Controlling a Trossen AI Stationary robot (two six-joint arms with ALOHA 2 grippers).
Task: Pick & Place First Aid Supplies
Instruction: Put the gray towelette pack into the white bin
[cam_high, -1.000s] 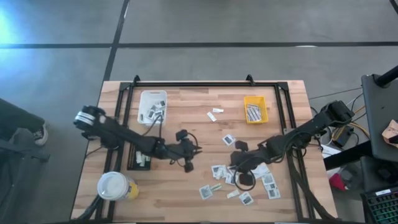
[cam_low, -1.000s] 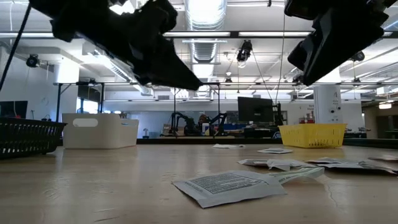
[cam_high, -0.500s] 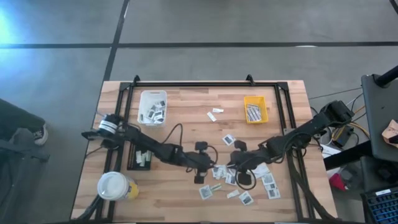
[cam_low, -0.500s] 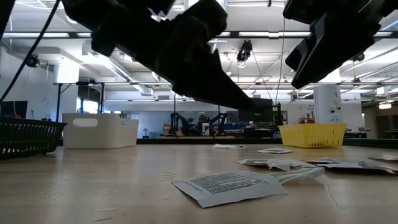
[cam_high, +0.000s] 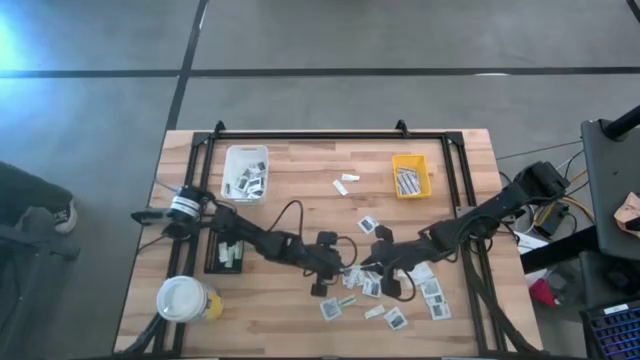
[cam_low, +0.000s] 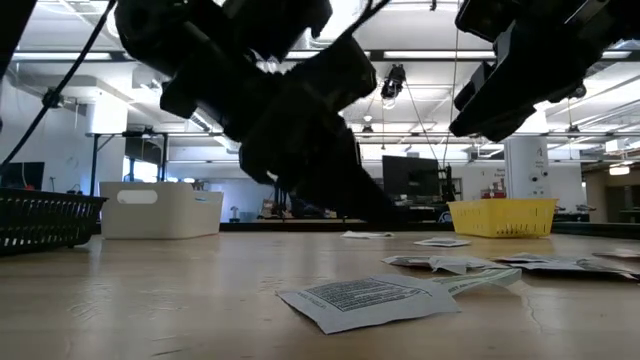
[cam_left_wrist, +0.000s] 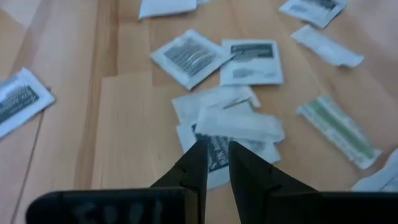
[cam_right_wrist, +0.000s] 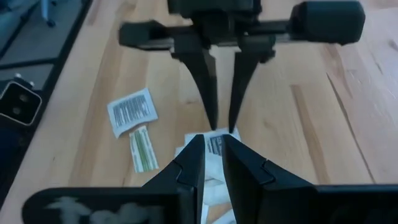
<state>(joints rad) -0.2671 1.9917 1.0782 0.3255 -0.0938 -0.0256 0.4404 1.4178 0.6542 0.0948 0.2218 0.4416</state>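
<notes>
High view shows both arms meeting over the pile of packets (cam_high: 385, 285) on the wooden table (cam_high: 300, 200), well apart from the yellow tray (cam_high: 410, 176). The left gripper (cam_high: 347, 273) has its fingers a little apart, tips down on a white packet (cam_left_wrist: 214, 152) at the pile's edge. The right gripper (cam_high: 366, 270) faces it over the same pile, fingers a little apart too.

Arms: two
Trays: three, white (cam_high: 246, 171), yellow (cam_high: 410, 176), black (cam_high: 226, 255)
Lidded tub: one
Packets on worktop (cam_high: 372, 285): over a dozen, exact count unclear
</notes>
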